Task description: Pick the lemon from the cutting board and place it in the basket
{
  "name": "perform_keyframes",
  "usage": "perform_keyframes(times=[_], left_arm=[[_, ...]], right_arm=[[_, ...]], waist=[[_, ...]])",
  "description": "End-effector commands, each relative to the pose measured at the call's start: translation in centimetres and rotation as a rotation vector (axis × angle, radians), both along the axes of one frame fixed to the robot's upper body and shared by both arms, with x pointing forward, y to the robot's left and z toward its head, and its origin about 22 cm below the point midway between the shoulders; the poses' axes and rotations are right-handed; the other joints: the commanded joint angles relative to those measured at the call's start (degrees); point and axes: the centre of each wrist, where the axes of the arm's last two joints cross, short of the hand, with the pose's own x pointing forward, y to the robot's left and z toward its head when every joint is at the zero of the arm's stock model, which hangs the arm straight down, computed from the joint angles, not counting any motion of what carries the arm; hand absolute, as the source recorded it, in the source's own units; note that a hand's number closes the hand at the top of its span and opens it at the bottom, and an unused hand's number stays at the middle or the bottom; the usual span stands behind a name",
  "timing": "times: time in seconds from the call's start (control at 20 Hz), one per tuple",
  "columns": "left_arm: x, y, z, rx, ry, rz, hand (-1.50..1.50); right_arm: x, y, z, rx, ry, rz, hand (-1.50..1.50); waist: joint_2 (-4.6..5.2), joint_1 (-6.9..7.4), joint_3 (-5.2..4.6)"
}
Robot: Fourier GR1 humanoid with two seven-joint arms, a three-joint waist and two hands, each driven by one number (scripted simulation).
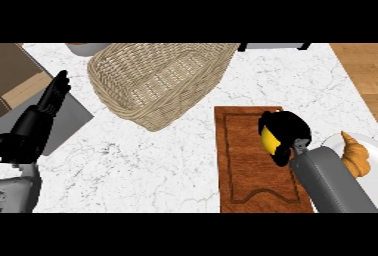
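Right hand (286,131): over the right part of the cutting board, fingers curled round the lemon, wrist and grey forearm (336,185) running down to the lower right corner.
Lemon (270,141): only a yellow patch shows at the left side of the right hand, between the black fingers; looks lifted off or just at the board surface, cannot tell which from this steep angle.
Cutting board (247,160): brown wood, long side running up-down, groove round its edge, lies on the counter right of centre; the right hand covers its upper right part.
Basket (159,80): woven wicker, light tan, up and left of the board, tilted with its opening facing the view; its lower rim comes near the board's top left corner, not touching.
Plate (338,143): white, just right of the board, partly behind the right forearm.
Croissant (356,154): orange-brown pastry on the plate, beside the forearm.
Left hand (44,112): at the left edge, fingers straight and pointing up, resting, holding nothing, well apart from the basket.
Grey mat (70,122): flat grey sheet under the left hand.
Counter (148,165): white marble top, wooden floor strip at far right.
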Motion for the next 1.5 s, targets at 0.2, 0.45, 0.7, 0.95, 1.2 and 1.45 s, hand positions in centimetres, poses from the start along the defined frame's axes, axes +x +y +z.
perform_keyframes(times=[0.2,0.45,0.7,0.95,1.2,1.45], left_arm=[[-1.1,0.9,-0.8,0.005,0.021,0.044,0.0],[-1.2,0.2,-0.4,-0.003,0.005,0.005,0.0],[-0.6,0.3,-0.3,-0.003,0.014,-0.003,0.0],[0.2,-0.5,0.0,0.003,-0.007,-0.035,0.0],[0.9,-1.3,1.4,-0.008,-0.015,-0.085,0.0],[0.8,-1.8,0.1,0.005,-0.015,-0.073,0.0]], right_arm=[[-2.4,-3.8,-0.7,-0.082,-0.245,-0.804,1.5],[-3.4,1.4,5.1,0.056,-0.614,-0.959,1.5],[-5.2,5.8,13.0,0.404,-0.987,-0.908,1.5],[-7.8,9.5,20.0,0.513,-1.124,-0.811,1.5],[-5.7,14.1,25.7,0.536,-1.145,-0.712,1.5],[-3.0,16.4,30.1,0.605,-1.058,-0.694,1.5]], waist=[[-0.32,-3.41,0.09],[-0.22,-1.0,0.14],[0.17,0.35,0.21],[0.91,1.74,0.18],[1.3,3.27,0.18],[1.5,3.92,0.15]])
